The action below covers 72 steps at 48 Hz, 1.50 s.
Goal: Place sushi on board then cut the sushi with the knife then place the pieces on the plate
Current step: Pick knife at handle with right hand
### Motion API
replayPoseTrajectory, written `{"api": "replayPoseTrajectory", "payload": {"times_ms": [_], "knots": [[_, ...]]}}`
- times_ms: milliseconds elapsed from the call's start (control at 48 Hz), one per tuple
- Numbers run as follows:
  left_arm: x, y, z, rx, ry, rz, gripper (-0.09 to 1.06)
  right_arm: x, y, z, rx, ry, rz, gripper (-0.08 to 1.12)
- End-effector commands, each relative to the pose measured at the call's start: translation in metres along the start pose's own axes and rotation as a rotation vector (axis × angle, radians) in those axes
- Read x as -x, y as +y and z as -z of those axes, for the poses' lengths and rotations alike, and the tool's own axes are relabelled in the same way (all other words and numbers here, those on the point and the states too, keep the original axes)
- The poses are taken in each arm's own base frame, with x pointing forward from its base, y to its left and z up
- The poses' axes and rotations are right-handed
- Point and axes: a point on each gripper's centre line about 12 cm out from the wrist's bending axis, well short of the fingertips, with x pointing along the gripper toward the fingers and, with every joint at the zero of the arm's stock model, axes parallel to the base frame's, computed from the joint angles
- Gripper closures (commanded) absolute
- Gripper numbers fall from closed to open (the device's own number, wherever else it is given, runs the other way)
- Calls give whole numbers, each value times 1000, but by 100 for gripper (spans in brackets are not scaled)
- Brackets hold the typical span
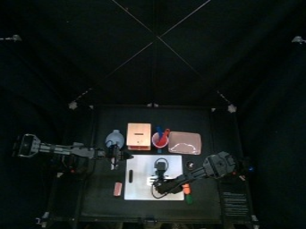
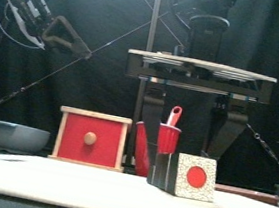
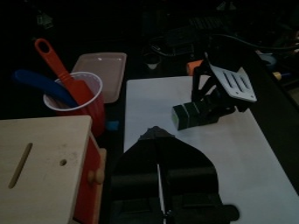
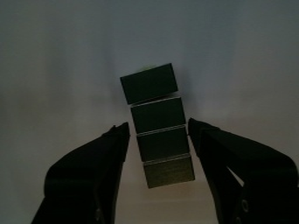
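The dark green sushi roll [image 4: 158, 127] lies on the white cutting board [image 1: 141, 188], several blocks in a row; its white end face with a red dot [image 2: 196, 177] faces the front. My right gripper [image 4: 158, 149] straddles the roll with its jaws open, a thin gap showing on each side. In the front view this right gripper [image 2: 185, 134] comes down over the roll. The red cup [image 2: 166, 146] holding a red knife [image 3: 52, 61] and a blue knife [image 3: 38, 83] stands behind the board. The pink plate [image 1: 185, 143] lies at the back right. My left gripper [image 3: 162, 175] hovers shut over the board's left part.
A wooden box with a red drawer front [image 2: 92, 138] stands behind the board, and a blue-grey bowl [image 2: 17, 135] sits left of it. A small red-orange item [image 1: 117, 188] lies on the table just left of the board.
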Motion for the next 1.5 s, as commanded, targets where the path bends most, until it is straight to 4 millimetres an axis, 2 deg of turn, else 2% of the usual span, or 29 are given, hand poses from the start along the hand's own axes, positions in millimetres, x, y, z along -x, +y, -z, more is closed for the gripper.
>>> {"api": "replayPoseTrajectory", "payload": {"times_ms": [21, 208, 396, 562, 688, 917, 1083, 1188, 1312, 1500], "knots": [[1, 2, -7, -2, -26, -7, 95, 19, 11, -9, -23, 16, -53, 11], [3, 4, -7, 0, -28, -13, 95, 38, 13, -18, 11, -14, -88, 11], [5, 6, -5, 2, -24, -22, 95, 73, 6, -49, 172, -83, -158, 11], [5, 6, -4, 1, -24, -21, 95, 104, -10, -101, 340, -92, -198, 11], [7, 6, -5, 3, -30, -25, 95, 119, -25, -142, 463, -92, -215, 11], [13, 12, -10, 7, -58, -48, 95, 139, -55, -236, 590, -48, -272, 11], [18, 17, -14, 14, -81, -71, 95, 139, -69, -289, 718, 12, -341, 11], [21, 20, -17, 15, -95, -82, 95, 133, -71, -312, 800, 46, -393, 11], [24, 23, -19, 17, -107, -94, 95, 114, -69, -333, 875, 102, -443, 11], [25, 26, -19, 27, -109, -107, 95, 74, -63, -356, 950, 218, -439, 11]]}}
